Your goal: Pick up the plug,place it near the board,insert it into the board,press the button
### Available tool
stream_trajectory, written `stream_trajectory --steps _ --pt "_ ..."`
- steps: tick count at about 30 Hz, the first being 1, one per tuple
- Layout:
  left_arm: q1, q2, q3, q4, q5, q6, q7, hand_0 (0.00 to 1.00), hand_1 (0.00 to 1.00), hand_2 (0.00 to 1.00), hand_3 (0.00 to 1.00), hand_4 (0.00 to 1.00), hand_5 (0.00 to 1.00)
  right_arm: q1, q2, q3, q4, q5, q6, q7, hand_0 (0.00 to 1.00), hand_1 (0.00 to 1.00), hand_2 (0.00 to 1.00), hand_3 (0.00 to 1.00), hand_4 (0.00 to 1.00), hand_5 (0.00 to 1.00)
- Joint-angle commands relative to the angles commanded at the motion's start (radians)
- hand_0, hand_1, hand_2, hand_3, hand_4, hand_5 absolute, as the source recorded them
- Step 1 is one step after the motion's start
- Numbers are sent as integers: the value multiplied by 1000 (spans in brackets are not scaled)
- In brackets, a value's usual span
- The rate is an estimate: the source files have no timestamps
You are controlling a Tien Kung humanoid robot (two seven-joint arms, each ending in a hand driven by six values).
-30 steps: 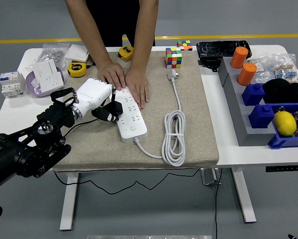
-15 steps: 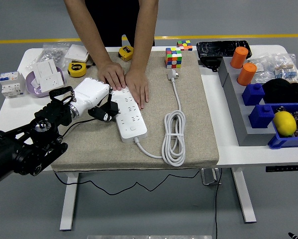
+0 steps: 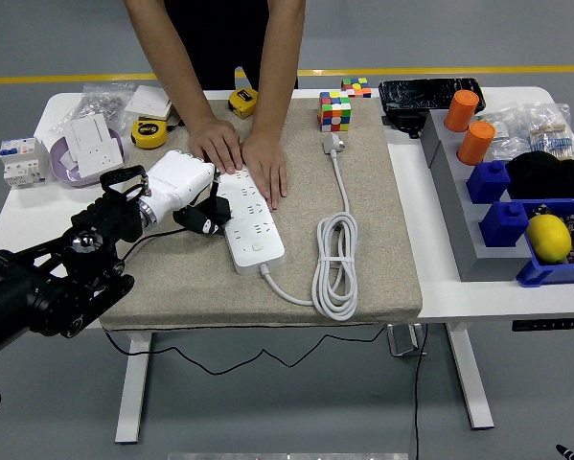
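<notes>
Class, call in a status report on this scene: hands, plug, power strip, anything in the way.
Left hand at the power strip's left edge, grip unclear. Plug lies loose on the mat. Person's hands press the strip's far end.

Left arm (image 3: 47, 283) black, enters from lower left, reaches up-right over desk (image 3: 9, 216). Left hand (image 3: 193, 196): white shell, black fingers (image 3: 208, 222) curled downward at right end; whether they hold anything, unclear. Right arm out of view. Person at far side: both forearms extend down, both hands (image 3: 241, 158) flat, palms down, side by side, fingers spread.
</notes>
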Motion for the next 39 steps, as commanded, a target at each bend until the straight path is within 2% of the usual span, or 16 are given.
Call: stream_trajectory --steps 4,5,10,11,16,17,22,23,25,28,29,32,35,39 --pt "0 1 -6 -2 -6 -24 5 287 219 243 262 804 247 0 -1 1 0 0 1 -1 998 852 793 809 998 973" --pt "0 2 -5 -2 -10 -30 5 365 520 499 482 976 422 0 -1 2 0 -1 1 -2 998 856 794 809 998 975" --pt "6 5 -19 -6 -41 -61 3 365 520 499 482 976 422 0 0 1 0 3 5 -4 998 856 794 809 998 975" --pt "6 5 -21 -7 -51 -67 2 694 808 749 735 998 649 -1 -1 0 0 4 6 -5 998 863 795 809 998 980" --pt "9 9 -27 -14 -70 -81 -2 694 808 749 735 998 649 -3 -1 2 0 2 6 -5 998 863 795 809 998 980" --pt "9 10 -29 -15 -74 -84 -3 781 871 817 807 998 763 -3 -1 1 0 3 5 -4 998 864 795 810 998 984" --pt "17 15 -59 -24 -81 -92 -8 781 871 817 807 998 763 -4 -1 2 0 3 5 -3 998 864 795 810 998 984" --pt "20 16 -72 -28 -81 -94 -9 805 898 839 835 998 983 -4 -1 2 0 4 5 -3 998 865 795 810 998 984" --pt "31 20 -107 -46 -89 -103 -10 805 898 839 835 998 983 -5 0 3 0 4 5 -3 998 865 795 810 998 984" --pt "71 28 -191 -103 -129 -106 -14 805 898 839 835 998 983 -5 2 2 0 7 3 -1 998 865 795 810 998 984" --pt "91 29 -231 -132 -159 -102 -16 827 928 859 841 998 998 -6 2 3 0 7 3 0 998 866 797 810 998 988" --pt "151 21 -336 -216 -230 -69 -26 827 928 859 841 998 998 -9 4 7 0 6 2 0 998 866 797 810 998 988" --pt "241 -9 -465 -329 -357 -12 -36 831 914 862 843 998 998 -14 7 9 0 9 1 2 998 866 796 811 998 988" --pt "390 -78 -624 -498 -535 39 -71 831 914 862 843 998 998 -20 11 15 0 9 1 3 998 866 796 811 998 988"
